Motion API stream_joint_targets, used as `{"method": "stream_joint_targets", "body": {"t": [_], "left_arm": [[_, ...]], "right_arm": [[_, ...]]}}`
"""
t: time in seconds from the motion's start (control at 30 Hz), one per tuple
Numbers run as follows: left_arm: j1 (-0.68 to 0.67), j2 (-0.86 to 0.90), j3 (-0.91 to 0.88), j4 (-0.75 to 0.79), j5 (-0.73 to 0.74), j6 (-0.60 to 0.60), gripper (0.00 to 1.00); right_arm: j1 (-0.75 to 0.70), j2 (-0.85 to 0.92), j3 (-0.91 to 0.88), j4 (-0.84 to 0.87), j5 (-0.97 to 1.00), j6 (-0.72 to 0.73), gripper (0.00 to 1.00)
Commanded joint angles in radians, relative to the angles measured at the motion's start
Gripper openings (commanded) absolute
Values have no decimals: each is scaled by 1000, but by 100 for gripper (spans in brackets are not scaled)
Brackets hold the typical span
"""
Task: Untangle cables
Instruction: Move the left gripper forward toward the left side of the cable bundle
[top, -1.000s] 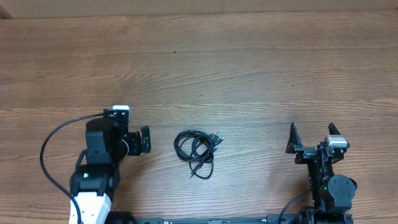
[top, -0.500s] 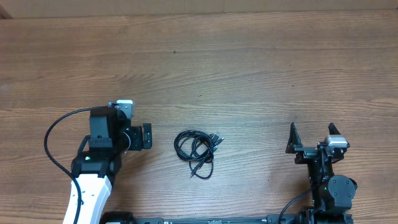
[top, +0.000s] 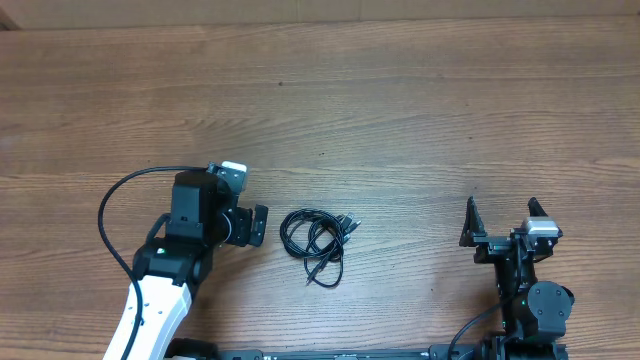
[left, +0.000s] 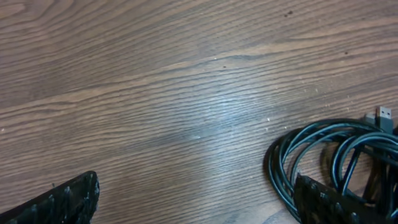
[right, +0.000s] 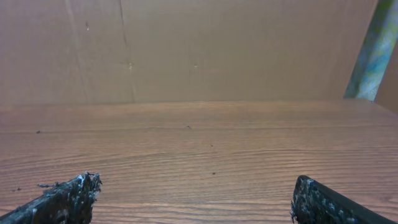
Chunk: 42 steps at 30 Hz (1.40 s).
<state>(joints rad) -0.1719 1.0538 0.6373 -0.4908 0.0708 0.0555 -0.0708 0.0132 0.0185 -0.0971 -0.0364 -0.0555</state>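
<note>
The cables (top: 318, 243) lie as one small coiled black bundle on the wooden table, a little left of centre. In the left wrist view the cables (left: 329, 152) fill the lower right, with a silver plug (left: 385, 116) at the edge. My left gripper (top: 259, 226) stands open just left of the bundle. In its own view the left gripper (left: 196, 198) holds only bare wood between its jaws, and its right finger (left: 323, 202) overlaps the nearest loops. My right gripper (top: 502, 222) is open far to the right. In its own view the right gripper (right: 196, 198) is empty.
The left arm's thick black cord (top: 108, 215) loops out to the left of the arm. A brown cardboard wall (right: 199, 50) stands behind the table's far edge. Bare wood table (top: 400, 120) stretches beyond the bundle.
My left arm has swung right and slightly down, bringing its open gripper close to the cable bundle. The bundle and the right arm have not moved.
</note>
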Motion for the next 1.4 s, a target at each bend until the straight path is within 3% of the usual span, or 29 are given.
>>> {"method": "stream_joint_targets", "body": {"t": [0.0, 1.37], "left_arm": [[-18, 6, 29, 6, 8, 24, 100], [-26, 6, 29, 23, 103, 42, 99]], "right_arm": [[-3, -5, -5, 5, 10, 4, 100], [-3, -5, -5, 5, 10, 3, 100]]}}
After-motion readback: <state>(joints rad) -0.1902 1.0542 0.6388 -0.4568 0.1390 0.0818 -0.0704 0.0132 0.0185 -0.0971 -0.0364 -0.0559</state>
